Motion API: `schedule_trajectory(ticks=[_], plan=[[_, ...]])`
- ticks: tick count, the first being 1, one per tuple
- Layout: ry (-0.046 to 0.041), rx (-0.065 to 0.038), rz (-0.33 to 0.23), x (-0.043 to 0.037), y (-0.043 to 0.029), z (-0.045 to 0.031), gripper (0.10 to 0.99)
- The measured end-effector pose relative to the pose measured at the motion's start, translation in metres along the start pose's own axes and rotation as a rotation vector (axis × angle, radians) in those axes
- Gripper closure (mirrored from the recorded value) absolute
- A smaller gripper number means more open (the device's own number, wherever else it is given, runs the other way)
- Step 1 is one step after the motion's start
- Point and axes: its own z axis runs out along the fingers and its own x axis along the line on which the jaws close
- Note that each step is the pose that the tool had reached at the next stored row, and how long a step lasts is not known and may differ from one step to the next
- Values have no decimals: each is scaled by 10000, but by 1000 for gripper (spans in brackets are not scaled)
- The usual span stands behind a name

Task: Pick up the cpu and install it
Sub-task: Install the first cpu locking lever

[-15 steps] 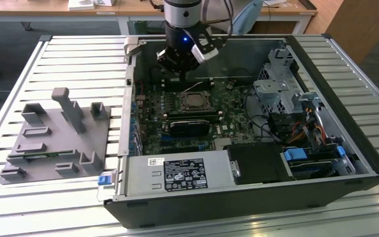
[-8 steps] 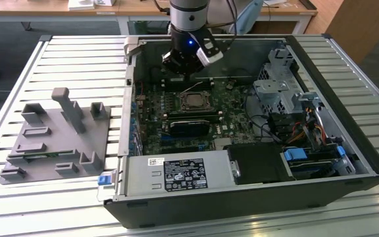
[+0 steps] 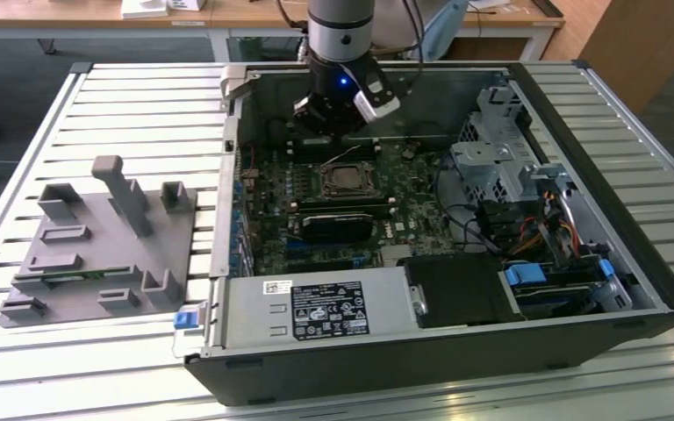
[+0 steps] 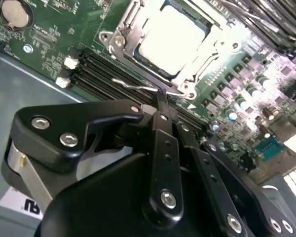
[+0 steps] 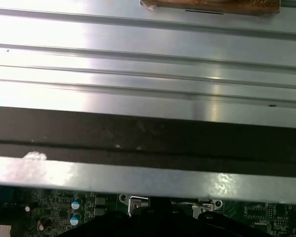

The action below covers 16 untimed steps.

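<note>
The cpu (image 3: 343, 181) lies flat in the black socket frame in the middle of the green motherboard inside the open computer case. Its shiny silver top (image 4: 171, 39) shows within the metal frame (image 4: 119, 43) in the second wrist view. My gripper (image 3: 334, 132) hangs low over the board just behind the socket, in the exterior view. Its black fingers (image 4: 161, 123) stand together, shut, with the tips (image 4: 162, 96) right at the thin wire lever (image 4: 133, 84) along the socket's edge. I cannot tell whether the lever is clamped. Nothing else is between the fingers.
The case (image 3: 618, 289) lies open on a slatted metal table (image 3: 138, 105). A grey fixture plate (image 3: 91, 254) with posts sits at the exterior view's left. Power supply (image 3: 313, 311), drive bays (image 3: 512, 175) and cables crowd the case. Black memory slots (image 4: 96, 69) run beside the socket.
</note>
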Motion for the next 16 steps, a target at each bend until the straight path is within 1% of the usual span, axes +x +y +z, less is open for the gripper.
schedule_trajectory(ticks=[11,16], plan=[[1,0,0,-95,-5,48,980],[9,0,1,-139,-10,94,980]])
